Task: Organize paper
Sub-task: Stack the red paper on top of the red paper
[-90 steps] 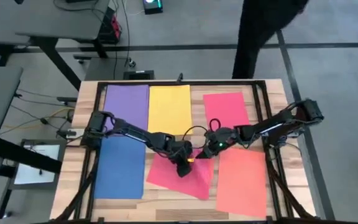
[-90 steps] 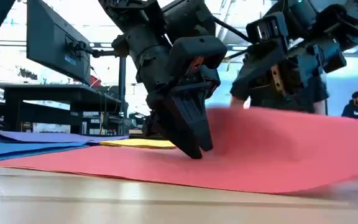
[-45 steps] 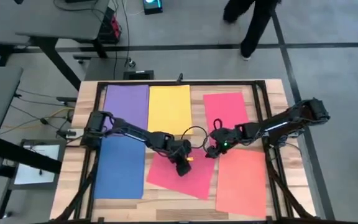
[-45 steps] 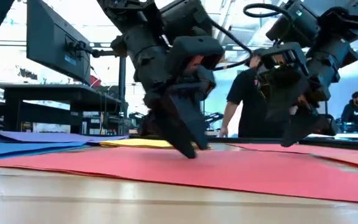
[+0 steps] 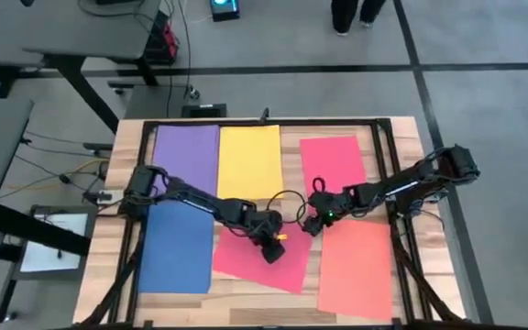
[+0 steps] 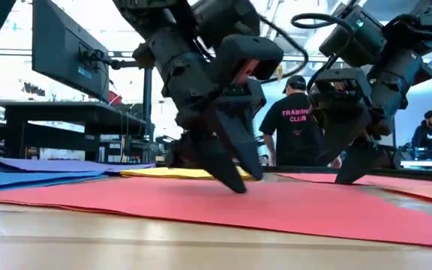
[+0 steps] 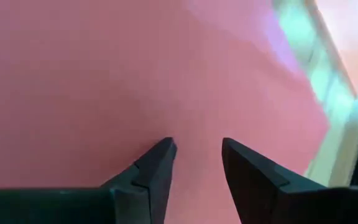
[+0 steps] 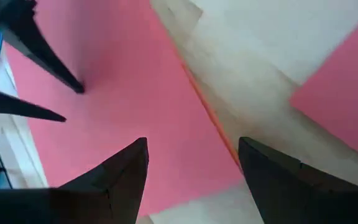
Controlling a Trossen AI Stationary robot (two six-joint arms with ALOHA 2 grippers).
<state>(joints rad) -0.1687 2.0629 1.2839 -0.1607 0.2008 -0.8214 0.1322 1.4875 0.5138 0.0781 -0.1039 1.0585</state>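
On the wooden table (image 5: 291,145), the blue sheet (image 5: 177,246) lies at eight o'clock, purple (image 5: 188,158) and yellow (image 5: 250,160) at eleven and twelve. The left gripper (image 5: 272,251), fingers slightly parted, presses the skewed red-pink sheet (image 5: 250,268) near its middle. The right gripper (image 5: 312,223) is spread astride the same sheet's edge, near its upper right corner.

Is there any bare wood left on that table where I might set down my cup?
Little. A bare strip runs between the yellow sheet and the upper pink sheet, and a narrow edge along the front below the blue sheet. The middle is crowded: both tools, left and right, sit at the tilted pink sheet, beside the coral sheet.
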